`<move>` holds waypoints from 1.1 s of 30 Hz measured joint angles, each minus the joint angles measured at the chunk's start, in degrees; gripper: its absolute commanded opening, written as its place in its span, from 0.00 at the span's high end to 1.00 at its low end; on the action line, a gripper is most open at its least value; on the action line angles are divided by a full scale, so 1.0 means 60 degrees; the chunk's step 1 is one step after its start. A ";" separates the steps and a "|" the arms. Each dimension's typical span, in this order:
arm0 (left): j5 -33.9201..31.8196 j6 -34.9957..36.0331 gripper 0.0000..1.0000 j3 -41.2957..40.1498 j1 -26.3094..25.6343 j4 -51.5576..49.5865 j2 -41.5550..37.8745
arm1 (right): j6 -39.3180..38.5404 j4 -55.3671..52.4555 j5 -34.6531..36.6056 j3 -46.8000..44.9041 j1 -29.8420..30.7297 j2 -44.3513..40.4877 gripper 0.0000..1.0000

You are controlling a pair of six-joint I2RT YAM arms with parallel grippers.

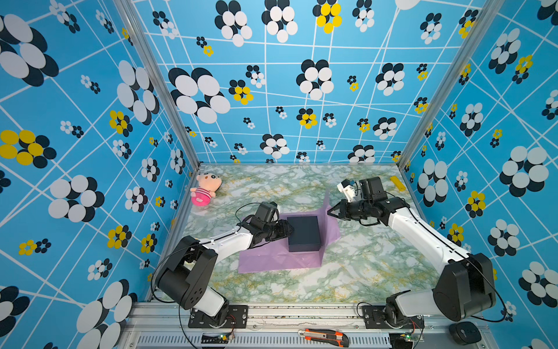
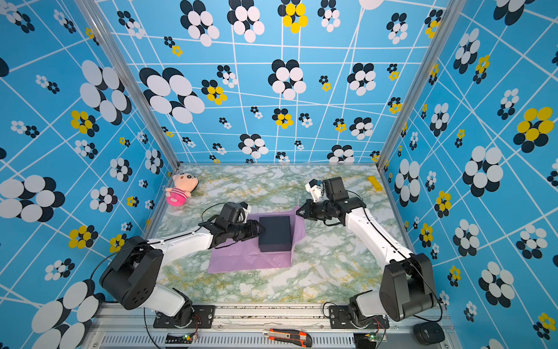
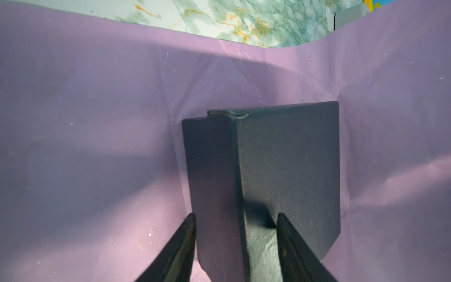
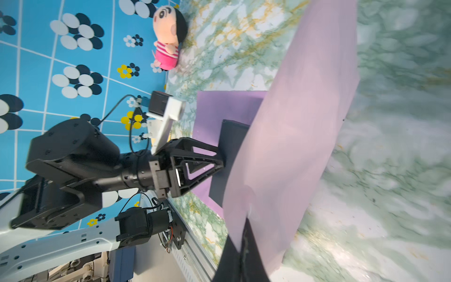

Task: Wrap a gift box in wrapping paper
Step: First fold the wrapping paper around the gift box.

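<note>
Right hand [image 1: 328, 212] pinching wrapping paper [image 1: 271, 260], marbled tabletop [image 1: 362, 266], blue flowered walls [image 1: 302, 90]

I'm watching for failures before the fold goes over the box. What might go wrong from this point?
The right gripper pinches only the lifted edge of the thin wrapping paper; pulling it over could tear it or let it slip. The left gripper has its jaws astride an edge of the gift box; a nudge might slide the box off position.
</note>
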 measured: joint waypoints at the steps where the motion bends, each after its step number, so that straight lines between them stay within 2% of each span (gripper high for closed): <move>1: 0.0004 -0.0018 0.46 -0.0022 0.0000 0.0040 0.0000 | 0.0080 0.0142 -0.0025 0.0080 0.0211 0.0098 0.98; 7: 0.0029 -0.0080 0.46 -0.0208 0.0000 0.0430 0.0000 | 0.0204 0.0616 -0.0062 0.0583 0.1260 0.1002 0.97; 11: 0.0044 -0.0124 0.48 -0.0313 0.0000 0.0652 0.0000 | 0.0208 0.0907 -0.0113 0.0605 0.1596 0.1486 0.97; 27: 0.0117 -0.0459 0.50 -0.0718 0.0033 0.1530 0.0004 | 0.0189 0.1759 -0.1388 0.0765 0.1865 0.2889 0.97; 33: 0.0361 -0.0732 0.54 -0.1071 0.0127 0.2248 -0.0004 | 0.0164 0.1909 -0.1632 0.0765 0.1887 0.3166 0.97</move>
